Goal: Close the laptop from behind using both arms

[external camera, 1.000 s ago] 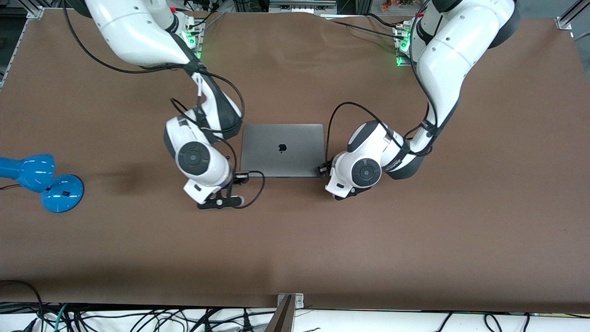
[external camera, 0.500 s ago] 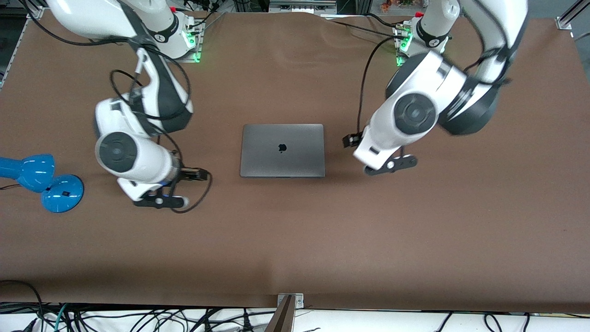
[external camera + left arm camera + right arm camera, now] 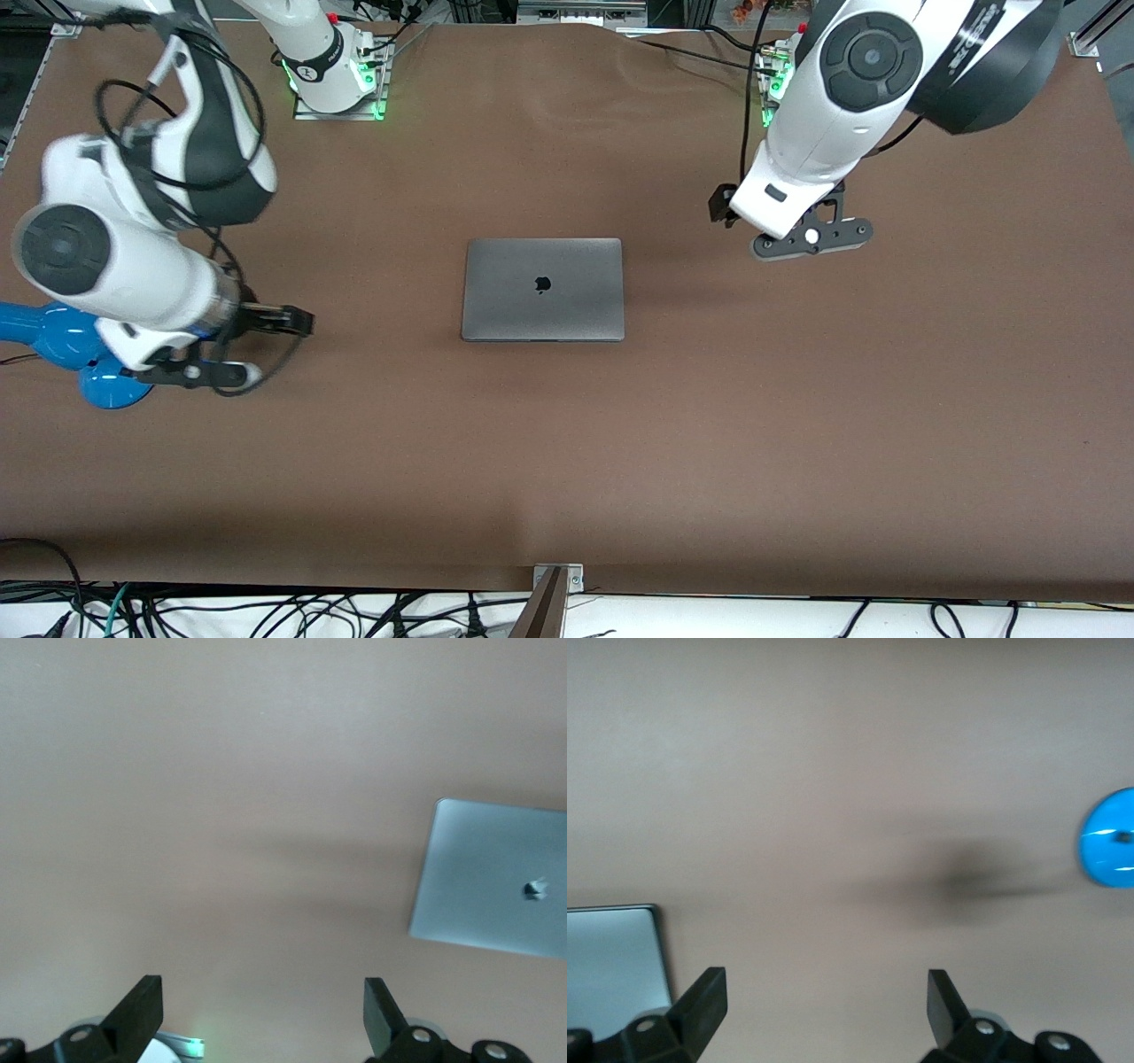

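Observation:
The laptop (image 3: 542, 289) lies closed and flat in the middle of the brown table (image 3: 567, 461), grey lid up with the black apple logo showing. It also shows in the left wrist view (image 3: 492, 877), and one corner shows in the right wrist view (image 3: 611, 948). My left gripper (image 3: 723, 205) is open and empty, up in the air over bare table toward the left arm's end. My right gripper (image 3: 282, 321) is open and empty, over bare table toward the right arm's end, beside the lamp. Both stand well apart from the laptop. Open fingers frame bare table in both wrist views (image 3: 263, 1010) (image 3: 824, 1001).
A blue desk lamp (image 3: 53, 332) lies at the right arm's end of the table, partly hidden by the right arm; it also shows in the right wrist view (image 3: 1107, 846). Arm bases with green lights (image 3: 341, 84) (image 3: 775, 84) stand at the robots' edge. Cables hang along the camera-side edge.
Both arms have swung up and away from the laptop's sides, the right one toward the lamp, the left one toward its own base. The laptop has stayed closed and still.

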